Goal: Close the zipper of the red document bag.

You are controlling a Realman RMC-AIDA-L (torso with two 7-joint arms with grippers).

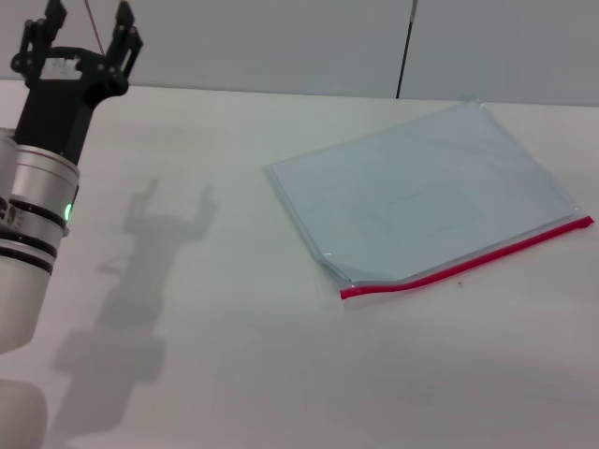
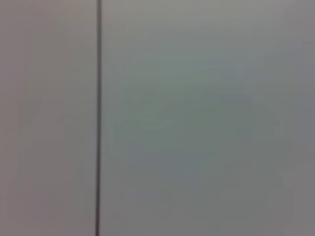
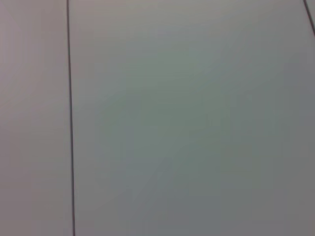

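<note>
The red document bag (image 1: 421, 192) lies flat on the white table (image 1: 234, 355) in the right half of the head view, tilted, its zipper (image 1: 468, 260) along the lower edge. Well apart, in the upper left corner, the left gripper (image 1: 86, 26) hangs with fingers spread wide, holding nothing. Both wrist views show only a plain wall (image 2: 206, 118)
</note>
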